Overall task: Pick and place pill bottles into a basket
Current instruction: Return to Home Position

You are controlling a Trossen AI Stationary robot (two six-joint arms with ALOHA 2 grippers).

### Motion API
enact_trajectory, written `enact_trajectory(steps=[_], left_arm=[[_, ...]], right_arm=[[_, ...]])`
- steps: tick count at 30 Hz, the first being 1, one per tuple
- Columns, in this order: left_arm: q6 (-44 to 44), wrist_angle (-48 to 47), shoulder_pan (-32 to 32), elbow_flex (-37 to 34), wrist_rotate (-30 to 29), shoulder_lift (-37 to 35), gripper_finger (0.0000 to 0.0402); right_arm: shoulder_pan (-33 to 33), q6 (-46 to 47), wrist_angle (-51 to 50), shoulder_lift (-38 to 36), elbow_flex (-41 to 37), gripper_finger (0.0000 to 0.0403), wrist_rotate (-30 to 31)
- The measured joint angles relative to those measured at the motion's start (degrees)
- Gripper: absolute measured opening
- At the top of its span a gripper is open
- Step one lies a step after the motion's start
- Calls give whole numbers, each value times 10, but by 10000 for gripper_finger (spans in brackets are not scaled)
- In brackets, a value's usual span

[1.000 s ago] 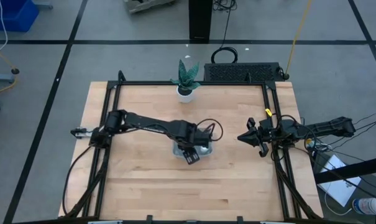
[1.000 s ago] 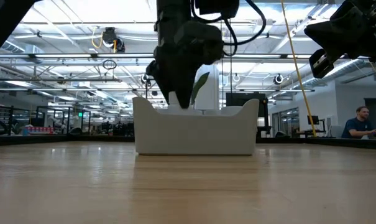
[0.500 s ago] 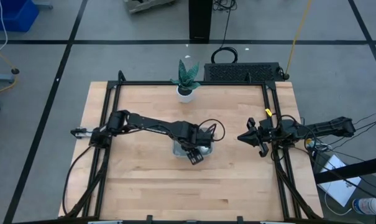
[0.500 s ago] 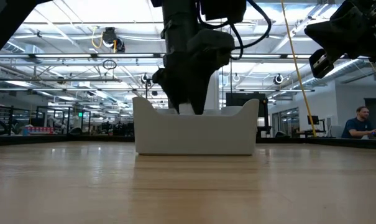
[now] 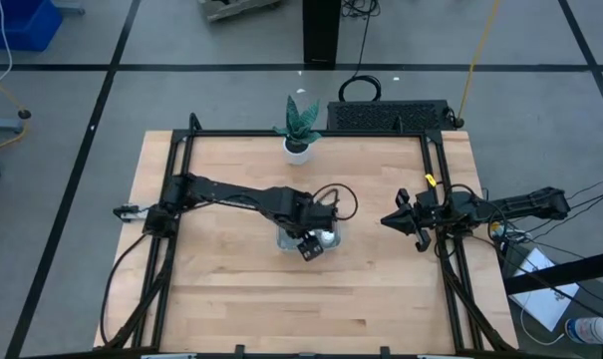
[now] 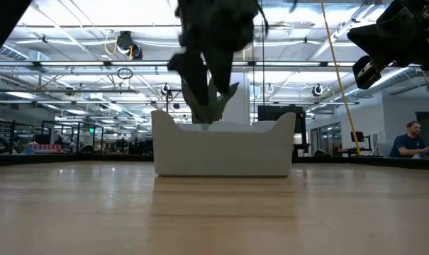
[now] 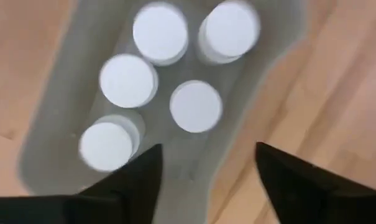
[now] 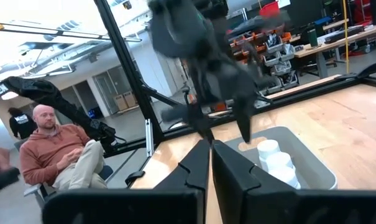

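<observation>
Fingers of our left gripper (image 7: 206,155) spread wide, empty, over the basket (image 7: 57,106).
Five pill bottles (image 7: 196,106) stand upright beneath them; our right gripper (image 5: 389,220), closed, waits well aside.

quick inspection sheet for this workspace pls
Surface: wooden table, no bottles left on it.
Job's things: basket at mid-table; five bottles upright inside.
Clutter: plant at the far edge; black box off the far edge.
Grippers: left gripper open, empty, above the basket; right gripper shut at the right edge.
Cables: loop on the left wrist; bundle off the right side.
Surroundings: seated person; another person in the room behind.
</observation>
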Motion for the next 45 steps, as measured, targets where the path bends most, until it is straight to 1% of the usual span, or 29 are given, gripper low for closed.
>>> enact_trajectory(steps=[3,5,7,8,9,11,14,15,17,18,19,20,22,23,25,26,29,31,32,34,36,37,39,41,42,43,45], left_arm=[[20,7,-17,0,-27,-39,191],[52,34,-29,0,-34,-65,128],[83,74,-38,-3,-38,-85,56],[93,99,-41,-5,-38,-94,30],[98,116,-42,-8,-38,-104,17],[102,129,-43,-16,-44,-123,19],[93,132,-50,-31,-87,-162,28],[92,133,-56,-43,-107,-181,29],[110,168,-69,-82,-111,-223,27],[115,199,-74,-114,-100,-249,22],[119,233,-76,-153,-72,-273,14],[119,274,-78,-197,-48,-298,8],[109,370,-77,-296,-19,-352,6],[101,407,-75,-347,-13,-381,10],[91,443,-68,-432,-39,-439,18],[89,438,-64,-468,-50,-468,22],[85,371,-58,-563,-55,-545,29],[66,343,-62,-624,-60,-589,32],[43,332,-64,-652,-60,-611,32],[13,347,-71,-711,-69,-649,32],[16,415,-76,-774,-106,-680,31],[20,469,-80,-808,-124,-699,31],[51,608,-91,-872,-129,-739,31],[97,753,-99,-935,-101,-786,31],[117,810,-101,-961,-78,-811,31],[136,851,-103,-983,-56,-835,31],[156,879,-103,-1011,-23,-880,31]], right_arm=[[0,0,0,0,0,14,0],[0,0,0,0,0,13,0],[0,0,0,1,0,12,0],[0,0,0,0,0,11,0],[0,0,-1,0,0,11,0],[0,0,0,1,0,12,0],[0,0,0,1,0,13,0],[0,0,0,1,0,13,0],[0,0,-1,2,0,11,0],[0,0,0,2,0,11,0],[0,0,0,2,0,11,0],[0,0,-1,2,0,12,0],[0,0,-1,2,0,13,1],[0,0,0,2,0,13,1],[0,0,-1,2,0,12,0],[0,0,0,2,0,11,1],[0,4,4,2,0,11,4],[0,3,7,2,0,13,2],[0,2,3,3,0,13,1],[0,2,-2,3,0,13,3],[0,2,1,3,0,11,13],[0,-2,6,3,0,10,14],[0,-22,21,3,0,9,11],[0,-27,34,3,0,9,5],[0,-19,31,2,0,8,2],[0,-14,25,1,0,8,0],[0,-13,23,-3,0,8,-8]])
